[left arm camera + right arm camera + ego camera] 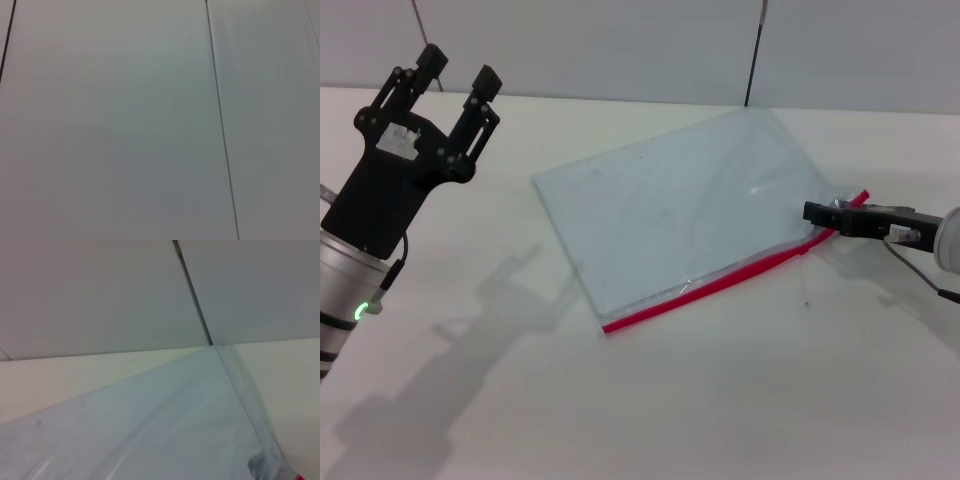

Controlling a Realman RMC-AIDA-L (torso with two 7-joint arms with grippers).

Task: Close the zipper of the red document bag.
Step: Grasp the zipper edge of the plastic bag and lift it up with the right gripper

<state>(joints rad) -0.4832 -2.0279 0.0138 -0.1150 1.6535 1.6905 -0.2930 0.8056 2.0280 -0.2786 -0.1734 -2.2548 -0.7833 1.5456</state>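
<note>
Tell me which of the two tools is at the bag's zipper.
The right tool, low at the right end of the zipper on the red document bag. The left tool is raised well away, fingers open.

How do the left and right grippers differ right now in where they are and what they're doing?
The left gripper is raised high, well clear of the red document bag, fingers spread open and pointing up. The right gripper lies low at the table, reaching in sideways at the end of the zipper; whether it grips is unclear. Both are black.
</note>
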